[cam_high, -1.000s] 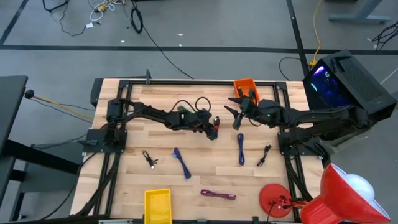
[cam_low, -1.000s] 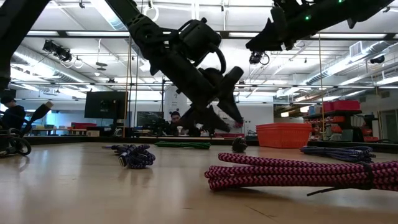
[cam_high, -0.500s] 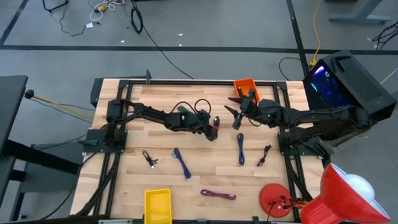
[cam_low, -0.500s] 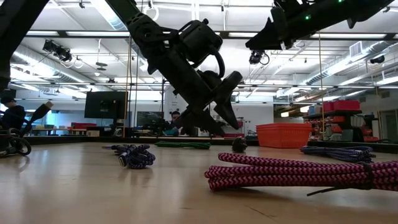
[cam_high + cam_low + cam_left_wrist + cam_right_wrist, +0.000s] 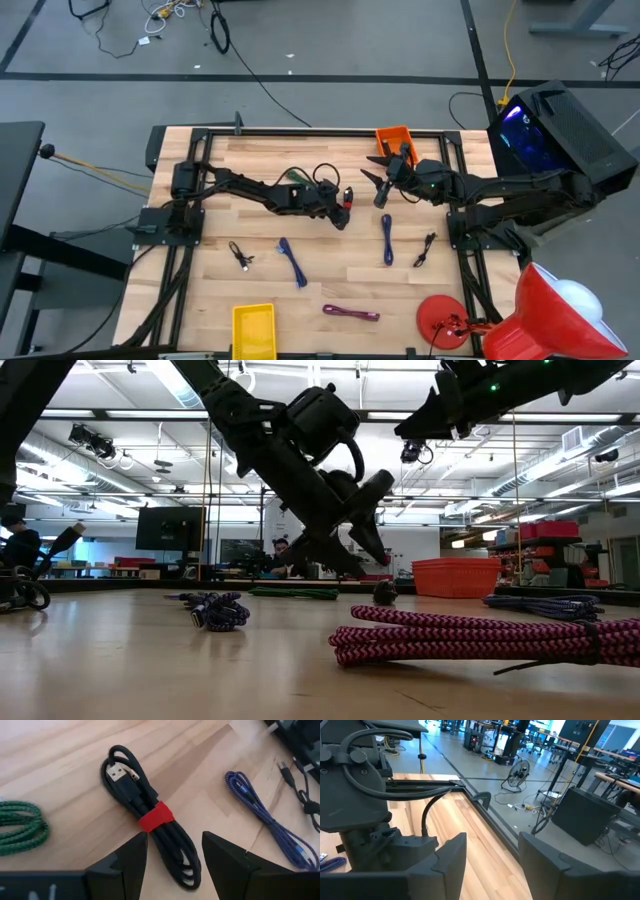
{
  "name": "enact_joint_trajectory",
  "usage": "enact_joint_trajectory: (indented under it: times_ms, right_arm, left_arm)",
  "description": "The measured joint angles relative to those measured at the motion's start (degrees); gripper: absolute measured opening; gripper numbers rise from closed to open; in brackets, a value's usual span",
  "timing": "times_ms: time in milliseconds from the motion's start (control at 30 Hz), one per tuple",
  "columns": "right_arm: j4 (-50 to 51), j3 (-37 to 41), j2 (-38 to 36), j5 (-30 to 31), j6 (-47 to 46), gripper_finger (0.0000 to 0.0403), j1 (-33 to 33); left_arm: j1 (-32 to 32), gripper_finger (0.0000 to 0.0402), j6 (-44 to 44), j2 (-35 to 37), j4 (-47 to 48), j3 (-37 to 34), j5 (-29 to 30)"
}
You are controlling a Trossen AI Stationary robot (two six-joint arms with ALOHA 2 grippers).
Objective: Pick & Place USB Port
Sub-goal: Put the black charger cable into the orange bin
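Observation:
A black USB cable coil (image 5: 131,790) bound with a red band (image 5: 155,816) lies flat on the wooden table, its metal plug (image 5: 118,772) at the end away from the fingers. My left gripper (image 5: 175,838) hovers open just above the coil's other end, one finger on each side, touching nothing. In the high view it sits mid-table (image 5: 342,208) beside the cable (image 5: 348,197). My right gripper (image 5: 373,186) is open, raised above the table near the orange bin (image 5: 393,138).
A green cable (image 5: 20,827) lies by the left arm. Blue cables (image 5: 290,262) (image 5: 386,240), black cables (image 5: 238,255) (image 5: 424,250) and a purple cable (image 5: 350,313) lie nearer the front. A yellow bin (image 5: 253,326) and a red object (image 5: 440,320) sit at the near edge.
My left gripper has dipped a little toward the black cable and stays open. The cable has not moved.

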State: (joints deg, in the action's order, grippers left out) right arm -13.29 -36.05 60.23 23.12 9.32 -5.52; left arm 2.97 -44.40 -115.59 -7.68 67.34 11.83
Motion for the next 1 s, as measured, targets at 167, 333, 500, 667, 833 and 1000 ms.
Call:
enact_joint_trajectory:
  times_ms: [167, 333, 500, 667, 833, 1000]
  right_arm:
    - [-0.3, 0.0, 0.0, 0.0, 0.2, 0.0181, 0.0]
    - [-0.3, 0.0, 0.0, 0.0, 0.0, 0.0181, 0.0]
    - [0.6, 0.0, 0.0, 0.0, -0.2, 0.0181, 0.0]
    - [0.6, 0.0, 0.0, 0.4, -0.2, 0.0181, 0.0]
    - [1.0, 0.0, 0.0, 0.5, -0.2, 0.0181, 0.0]
    - [3.6, 0.0, 0.0, 3.5, -0.3, 0.0181, 0.0]
  left_arm:
    - [-0.4, 0.0195, -1.1, -3.1, -0.7, 0.7, -1.5]
    - [-0.1, 0.0195, -0.9, -5.2, -0.3, 2.9, -2.4]
    - [0.1, 0.0195, 0.8, -7.2, -0.2, 5.3, -1.9]
    - [0.1, 0.0150, 3.1, -10.1, 4.8, 9.5, -2.4]
    - [-0.3, 0.0048, 6.5, -11.1, 7.7, 11.0, -0.3]
    - [0.1, 0.0048, 10.0, -8.7, 10.2, 10.7, 0.2]
